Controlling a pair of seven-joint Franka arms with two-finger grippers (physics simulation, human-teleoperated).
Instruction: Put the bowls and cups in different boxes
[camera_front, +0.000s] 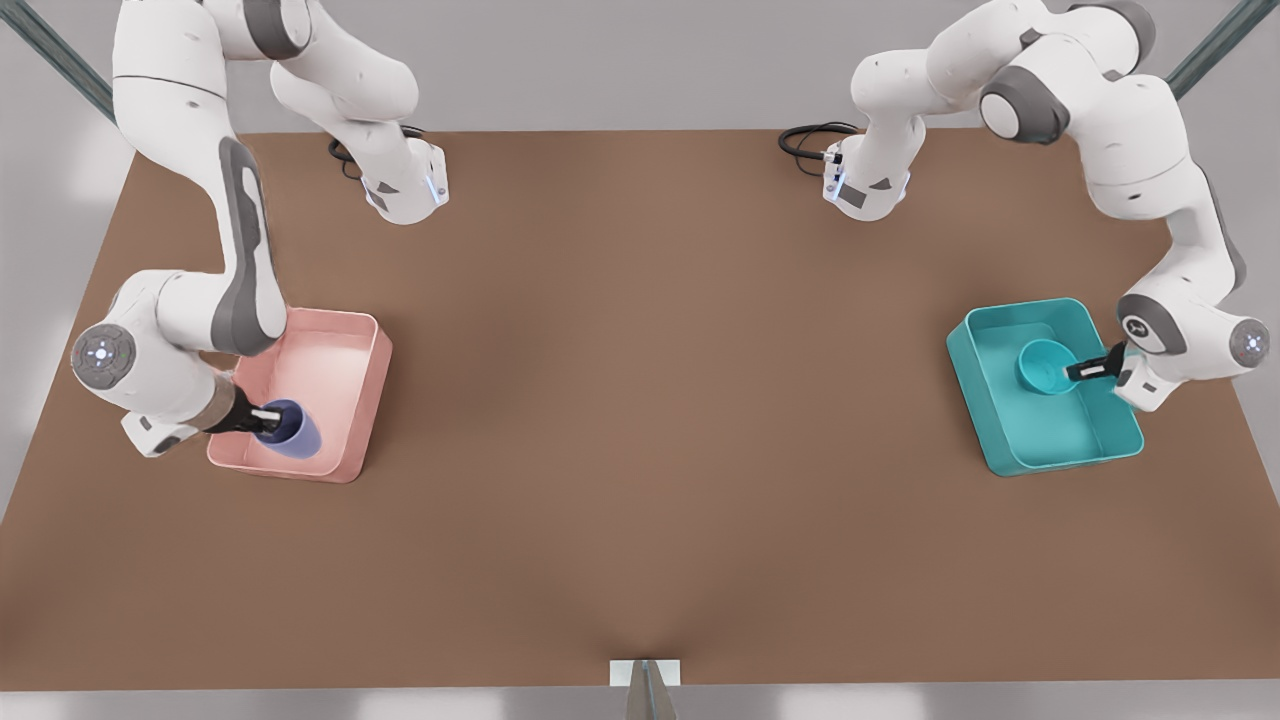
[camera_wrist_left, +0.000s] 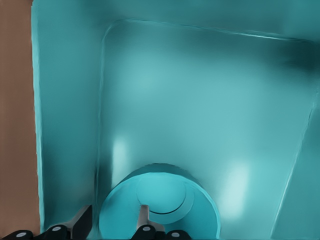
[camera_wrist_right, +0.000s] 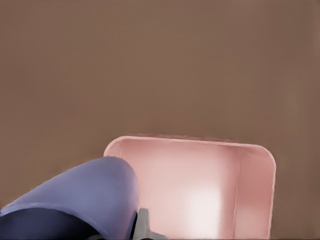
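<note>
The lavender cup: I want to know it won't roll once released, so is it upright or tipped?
Tipped. The lavender cup lies slanted over the pink bin, held by the right pincer.

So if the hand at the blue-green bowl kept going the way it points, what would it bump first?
Most likely the floor of the teal box. The left gripper points down into it, its fingers open on either side of the teal bowl's rim, so the fingertips would probably touch first.
</note>
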